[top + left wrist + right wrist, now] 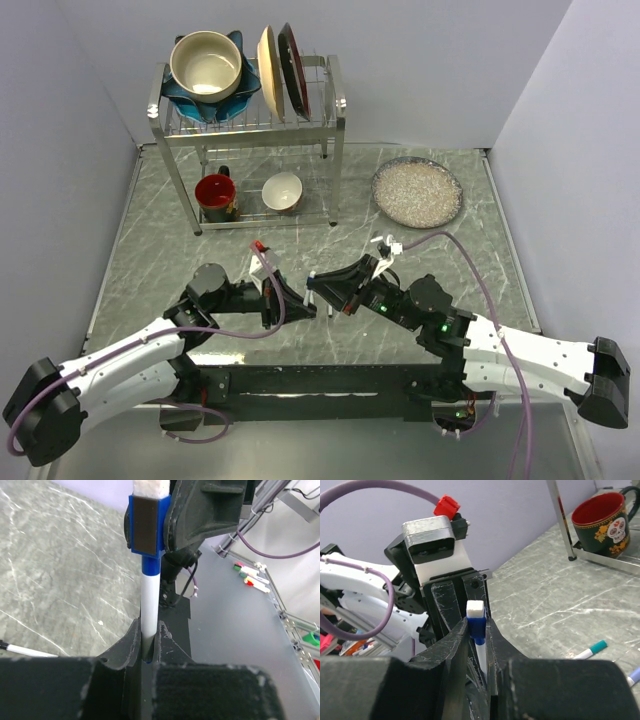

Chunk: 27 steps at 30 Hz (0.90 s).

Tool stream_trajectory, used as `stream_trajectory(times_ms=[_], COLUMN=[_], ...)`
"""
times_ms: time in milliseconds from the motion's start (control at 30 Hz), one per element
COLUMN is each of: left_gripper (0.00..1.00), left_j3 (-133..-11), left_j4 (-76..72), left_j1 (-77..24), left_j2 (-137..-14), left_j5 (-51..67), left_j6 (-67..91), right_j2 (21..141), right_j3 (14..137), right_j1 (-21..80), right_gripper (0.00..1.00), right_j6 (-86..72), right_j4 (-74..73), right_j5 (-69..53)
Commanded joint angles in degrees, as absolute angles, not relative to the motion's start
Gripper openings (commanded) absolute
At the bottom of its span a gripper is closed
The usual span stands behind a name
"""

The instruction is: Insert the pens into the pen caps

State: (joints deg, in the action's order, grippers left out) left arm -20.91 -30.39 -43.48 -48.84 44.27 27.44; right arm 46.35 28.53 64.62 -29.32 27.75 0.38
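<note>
Blue pen (149,595) is clamped in left gripper (148,634), blue cap (476,622) in right gripper (478,630); apparently three pens (590,651) loose.

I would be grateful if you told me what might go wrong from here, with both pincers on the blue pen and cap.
1. The left pincer grips the blue pen near its tail on the smooth barrel, so pushing harder might make it slide back rather than seat in the blue cap.
2. The right pincer pinches the cap only by its sides; a slight tilt between the two could twist it loose.
</note>
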Motion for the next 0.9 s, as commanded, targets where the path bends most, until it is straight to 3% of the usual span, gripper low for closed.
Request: stream_trajectory(times_ms=[0,33,233,367,533,867], left_gripper=[0.01,0.01,0.01,0.01,0.01,0.06], left_j3=[-25.4,-25.14,-24.0,-25.05,-29.34,-30.41], left_j4=[-39.82,-39.12,-32.01,-15.01,6.74,14.06], left_j1=[-41.4,-41.48,-41.57,-41.66,-41.57,-41.57], left_j2=[-47.46,-47.11,-43.6,-42.01,-44.9,-59.31], left_j5=[31.38,31.2,25.77,19.18,0.3,-5.1], left_j6=[26.37,26.28,27.86,31.72,39.54,45.7], right_j2=[46.23,45.53,39.48,33.85,25.86,21.1], right_j3=[32.07,32.52,32.61,31.2,28.3,26.46], right_j1=[68.29,68.38,68.38,68.38,68.38,68.38], right_gripper=[0.21,0.28,0.46,0.51,0.56,0.68], right_j6=[-32.96,-32.78,-31.91,-31.64,-31.99,-32.17], right_j4=[17.49,16.53,10.83,6.86,4.31,1.23], right_j5=[-4.58,-3.53,5.17,8.78,13.62,15.47])
